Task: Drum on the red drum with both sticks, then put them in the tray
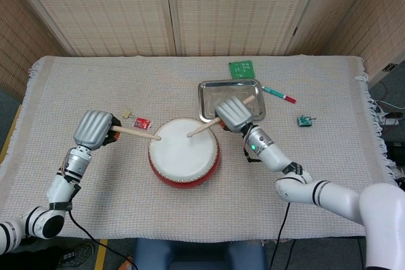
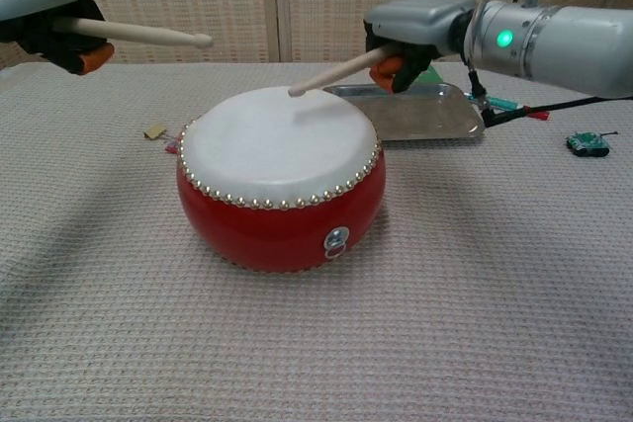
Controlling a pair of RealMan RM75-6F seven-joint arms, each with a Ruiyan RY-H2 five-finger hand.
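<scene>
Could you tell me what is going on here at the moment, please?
The robot is drumming on the red drum. Its left hand holds one stick raised above the drum's left side. Its right hand holds the other stick with the tip low over the white drumhead. The metal tray behind the drum holds no stick yet.

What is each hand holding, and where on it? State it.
The left hand grips a stick by its butt end; the right hand grips the other stick near its butt, the tip just above the drum.
</scene>
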